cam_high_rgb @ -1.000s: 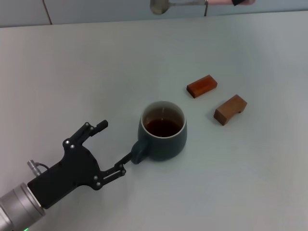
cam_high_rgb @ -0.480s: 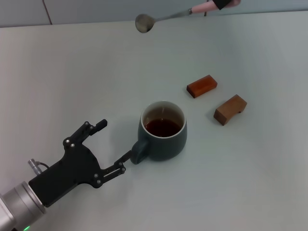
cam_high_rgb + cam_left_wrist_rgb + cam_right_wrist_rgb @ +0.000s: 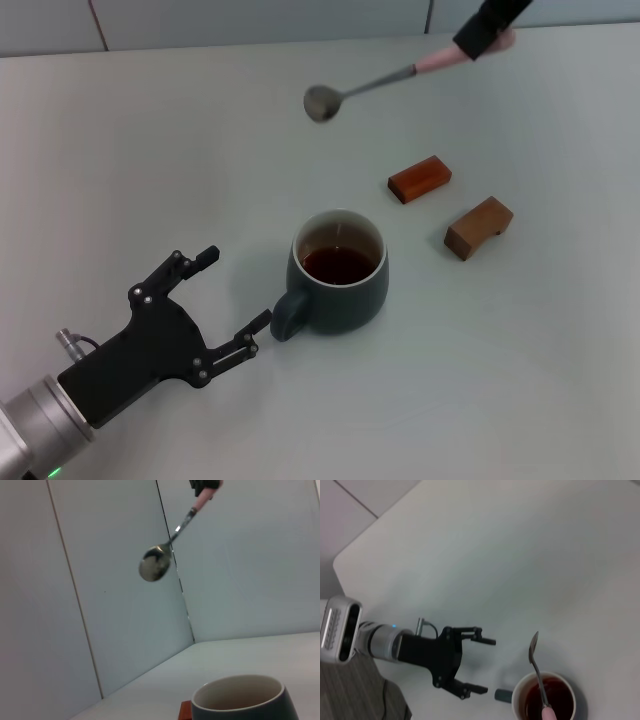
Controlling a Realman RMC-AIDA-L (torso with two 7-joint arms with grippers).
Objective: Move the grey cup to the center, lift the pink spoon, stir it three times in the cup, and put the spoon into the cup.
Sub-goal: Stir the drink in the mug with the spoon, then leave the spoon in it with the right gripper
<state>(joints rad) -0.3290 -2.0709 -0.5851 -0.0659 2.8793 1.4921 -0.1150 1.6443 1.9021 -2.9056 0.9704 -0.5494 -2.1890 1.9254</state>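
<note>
The grey cup (image 3: 338, 275) stands mid-table with dark brown liquid inside and its handle (image 3: 283, 314) pointing at my left gripper (image 3: 236, 290). That gripper is open and empty low on the table, one fingertip (image 3: 260, 321) close beside the handle. My right gripper (image 3: 484, 36) is shut on the pink handle of the pink spoon (image 3: 365, 84) and holds it in the air beyond the cup, bowl hanging down. The right wrist view shows the spoon (image 3: 538, 672) above the cup (image 3: 546, 700) and the left gripper (image 3: 485, 666). The left wrist view shows the spoon (image 3: 156, 565) high above the cup (image 3: 242, 700).
Two reddish-brown wooden blocks (image 3: 420, 178) (image 3: 478, 227) lie to the right of the cup. The table's far edge meets a pale wall (image 3: 250, 20). The left arm's silver forearm (image 3: 30, 435) lies at the near left corner.
The right gripper has brought the spoon down and nearer to the cup. The left gripper has drawn back slightly from the cup handle. The cup has not moved.
</note>
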